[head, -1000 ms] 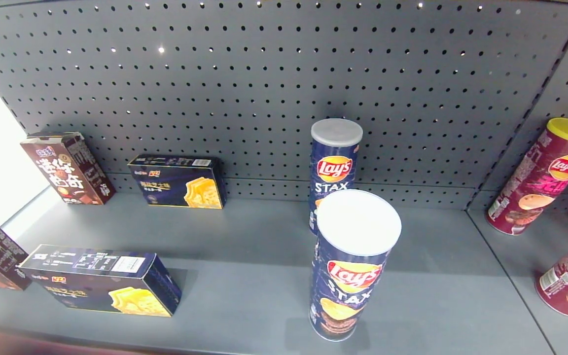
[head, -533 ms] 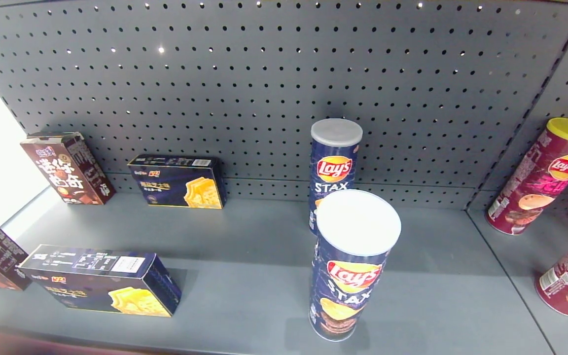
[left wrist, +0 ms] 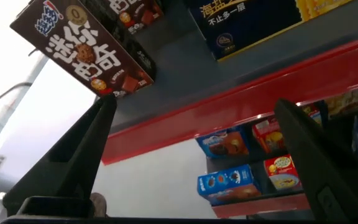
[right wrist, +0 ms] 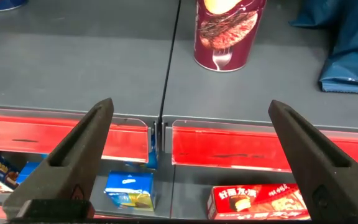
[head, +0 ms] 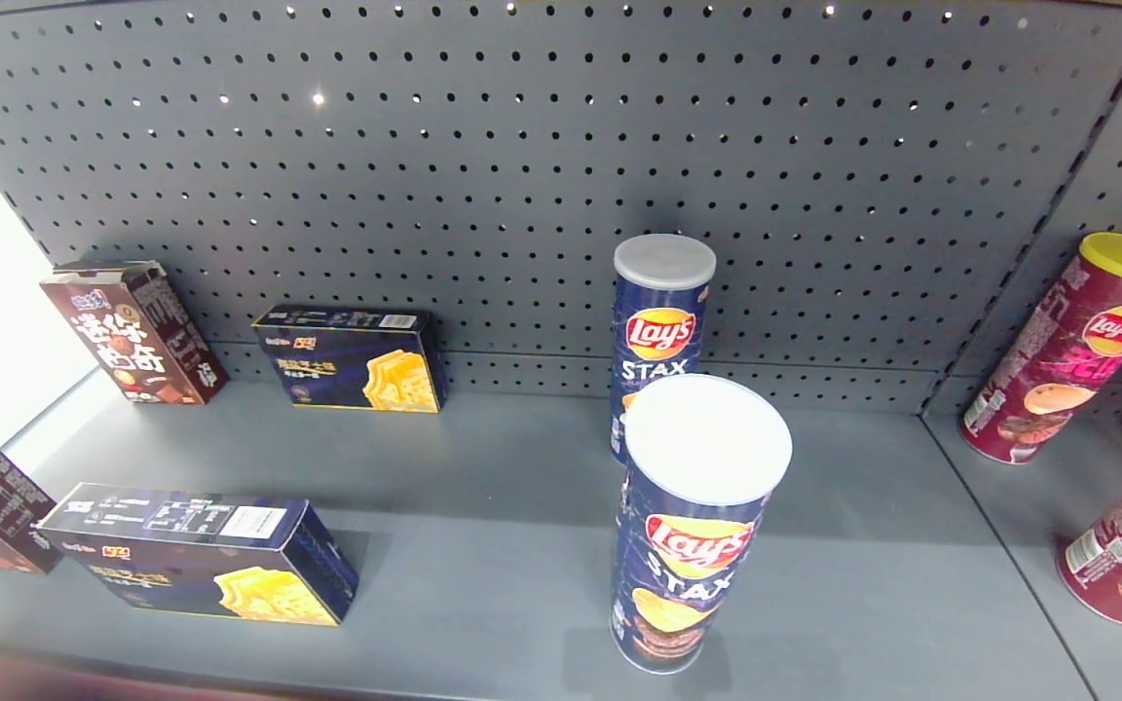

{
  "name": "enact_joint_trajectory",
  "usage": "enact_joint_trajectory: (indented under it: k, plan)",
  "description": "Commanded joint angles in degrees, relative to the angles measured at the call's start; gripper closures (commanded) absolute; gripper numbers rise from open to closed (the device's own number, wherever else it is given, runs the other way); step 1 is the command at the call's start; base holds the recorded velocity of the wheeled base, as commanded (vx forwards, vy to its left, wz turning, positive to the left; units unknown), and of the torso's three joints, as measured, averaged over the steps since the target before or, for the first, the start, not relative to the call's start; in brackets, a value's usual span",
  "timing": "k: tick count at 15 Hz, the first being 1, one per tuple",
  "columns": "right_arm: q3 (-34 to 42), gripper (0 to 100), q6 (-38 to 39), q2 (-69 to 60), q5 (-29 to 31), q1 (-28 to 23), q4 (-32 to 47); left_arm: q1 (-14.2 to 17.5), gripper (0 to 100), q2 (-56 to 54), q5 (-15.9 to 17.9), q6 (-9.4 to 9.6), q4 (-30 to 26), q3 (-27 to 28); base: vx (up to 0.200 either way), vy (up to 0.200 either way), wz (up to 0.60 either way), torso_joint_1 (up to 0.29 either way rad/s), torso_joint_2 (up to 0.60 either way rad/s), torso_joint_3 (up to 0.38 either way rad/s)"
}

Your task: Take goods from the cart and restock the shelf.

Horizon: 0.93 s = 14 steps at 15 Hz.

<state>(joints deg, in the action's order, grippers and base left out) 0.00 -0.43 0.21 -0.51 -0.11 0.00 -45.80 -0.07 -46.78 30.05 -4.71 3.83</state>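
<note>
The shelf is the biggest thing here and sets up the next move. Its red front edge runs ahead of both pincers, which are at about its height. The left pincer sits in front of the end with the boxes. The right pincer faces the seam between two shelf sections. Both are released, jaws spread wide, with nothing between them. Neither is nearer to any new goods that I can tell, so I judge a trip to the cart comes first.

Two blue cans stand upright mid-shelf, one near the front and one right behind it against the back panel. Purple-red cans stand in the section to the right, one just beyond the right pincer. On the left, two dark blue boxes rest on a long edge, lengthwise along the shelf. A brown box stands on end nearby. Bare shelf lies between boxes and cans, likely room for restocking.
</note>
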Motion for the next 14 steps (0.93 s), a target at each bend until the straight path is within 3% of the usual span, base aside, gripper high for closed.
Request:
enact_joint_trajectory:
  k: [1, 4, 8, 9, 10, 12, 13, 14]
  plan:
    - [0.0, 0, -0.01, 0.14, -0.02, 0.02, 0.0, -0.78, 0, 0.07, 0.02, 1.59, -0.04, -0.49, 0.0, 0.0, 0.0, 0.0, 0.0, 0.0]
    - [0.0, 0, -0.01, 0.14, -0.02, 0.02, 0.0, -1.4, 0, 0.07, -0.07, 0.45, -0.04, -0.4, 0.0, 0.0, 0.0, 0.0, 0.0, 0.0]
    - [0.0, 0, -0.01, 0.14, -0.02, 0.02, 0.0, -3.16, 0, 0.07, 0.11, 0.71, -0.04, -0.4, 0.0, 0.0, 0.0, 0.0, 0.0, 0.0]
    - [0.0, 0, -0.01, 0.14, -0.02, 0.02, 0.0, -1.49, 0, 0.07, 0.63, 0.27, -0.04, -0.49, 0.0, 0.0, 0.0, 0.0, 0.0, 0.0]
    - [0.0, 0, -0.01, 0.14, -0.02, 0.02, 0.0, 9.24, 0, 0.07, 14.08, -2.89, 0.05, -0.31, 0.0, 0.0, 0.0, 0.0, 0.0, 0.0]
    - [0.0, 0, -0.01, 0.14, -0.02, 0.02, 0.0, 16.8, 0, 0.07, 30.87, -3.77, 0.14, 0.48, 0.0, 0.0, 0.0, 0.0, 0.0, 0.0]
    - [0.0, 0, -0.01, 0.14, -0.02, 0.02, 0.0, 16.8, 0, 0.07, 33.15, -8.34, -1.71, 1.36, 0.0, 0.0, 0.0, 0.0, 0.0, 0.0]
    - [0.0, 0, -0.01, 0.14, -0.02, 0.02, 0.0, 18.91, 0, 0.07, 37.63, -8.69, -3.12, 1.71, 0.0, 0.0, 0.0, 0.0, 0.0, 0.0]
